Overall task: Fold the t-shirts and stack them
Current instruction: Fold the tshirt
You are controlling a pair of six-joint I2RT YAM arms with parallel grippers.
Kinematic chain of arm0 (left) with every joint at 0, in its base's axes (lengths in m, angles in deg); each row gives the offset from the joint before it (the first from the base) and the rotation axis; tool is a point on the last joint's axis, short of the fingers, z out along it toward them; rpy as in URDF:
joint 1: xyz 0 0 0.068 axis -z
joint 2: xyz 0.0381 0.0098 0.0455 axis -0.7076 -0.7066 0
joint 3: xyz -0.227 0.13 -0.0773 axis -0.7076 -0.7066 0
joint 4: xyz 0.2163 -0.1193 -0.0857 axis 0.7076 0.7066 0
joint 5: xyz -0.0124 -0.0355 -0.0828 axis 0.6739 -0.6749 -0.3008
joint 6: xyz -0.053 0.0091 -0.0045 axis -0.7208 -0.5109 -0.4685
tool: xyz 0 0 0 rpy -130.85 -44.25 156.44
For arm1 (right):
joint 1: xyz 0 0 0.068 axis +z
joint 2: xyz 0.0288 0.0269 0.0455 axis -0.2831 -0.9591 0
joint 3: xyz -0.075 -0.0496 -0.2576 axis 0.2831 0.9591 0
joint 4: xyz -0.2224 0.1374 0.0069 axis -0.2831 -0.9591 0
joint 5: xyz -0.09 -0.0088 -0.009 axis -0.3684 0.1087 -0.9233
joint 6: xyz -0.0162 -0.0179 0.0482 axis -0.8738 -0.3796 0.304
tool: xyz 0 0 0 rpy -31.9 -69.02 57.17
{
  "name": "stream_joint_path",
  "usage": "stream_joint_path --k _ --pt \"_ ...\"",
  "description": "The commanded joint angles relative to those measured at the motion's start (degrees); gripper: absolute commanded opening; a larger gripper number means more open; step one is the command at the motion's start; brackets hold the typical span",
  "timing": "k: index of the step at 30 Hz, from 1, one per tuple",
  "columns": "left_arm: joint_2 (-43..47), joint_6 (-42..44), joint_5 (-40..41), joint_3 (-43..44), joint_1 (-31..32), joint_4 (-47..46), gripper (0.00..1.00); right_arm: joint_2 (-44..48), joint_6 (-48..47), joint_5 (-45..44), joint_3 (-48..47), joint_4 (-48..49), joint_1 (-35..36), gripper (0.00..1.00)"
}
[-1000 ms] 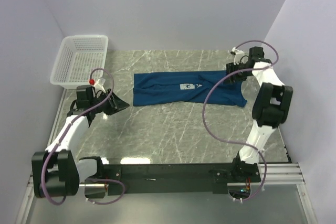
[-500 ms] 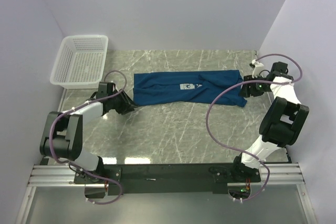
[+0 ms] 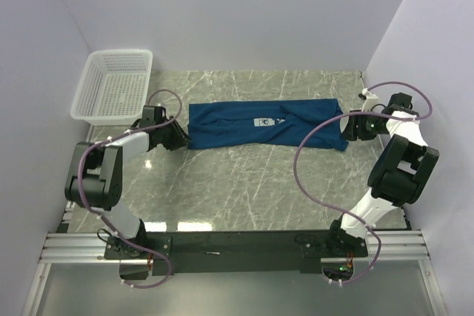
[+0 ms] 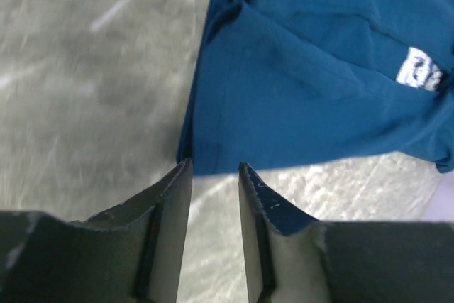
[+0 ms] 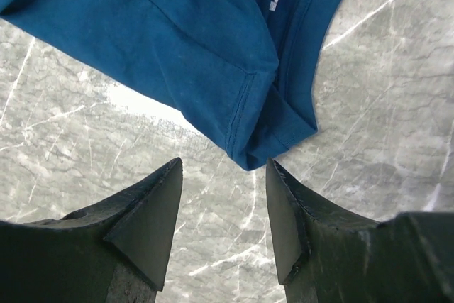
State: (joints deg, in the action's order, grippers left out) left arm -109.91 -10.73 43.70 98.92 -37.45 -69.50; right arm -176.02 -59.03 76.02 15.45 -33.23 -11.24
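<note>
The shirt (image 3: 259, 125) lies flat on the table (image 3: 244, 190) as a long narrow band running left to right with a small pale print facing up, so I judge the lengthwise folds to be done; what is left is folding it across its length into a compact packet and setting it down as the stack. I see only this one shirt. My left gripper (image 4: 215, 168) sits low at the band's left end, jaws a narrow gap apart and holding nothing, its tips just short of the near left corner of the cloth. My right gripper (image 5: 223, 164) is at the right end, jaws wider and also holding nothing, and the hemmed corner there points down into the gap between them without touching either finger. The basket (image 3: 115, 86) stands at the far left, well apart from the shirt
</note>
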Motion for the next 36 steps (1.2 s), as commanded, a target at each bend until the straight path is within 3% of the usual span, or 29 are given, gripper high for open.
stream_joint_path --k 1,9,16,36 --pt "-3.7 3.2 -1.9 3.0 0.1 -0.2 0.37 -1.0 0.1 1.8 -0.1 -0.5 -0.4 0.57" --pt "-5.9 3.7 -3.2 3.7 0.3 -0.9 0.31 -1.9 0.0 1.5 -0.2 -0.9 -0.9 0.57" --pt "-6.3 3.9 -7.0 3.5 0.3 -1.8 0.01 -5.4 -0.5 2.0 -1.9 -2.9 -1.4 0.57" --pt "-4.4 4.5 -7.3 3.6 0.1 -0.6 0.01 -13.4 3.2 6.8 -7.6 -3.5 1.8 0.49"
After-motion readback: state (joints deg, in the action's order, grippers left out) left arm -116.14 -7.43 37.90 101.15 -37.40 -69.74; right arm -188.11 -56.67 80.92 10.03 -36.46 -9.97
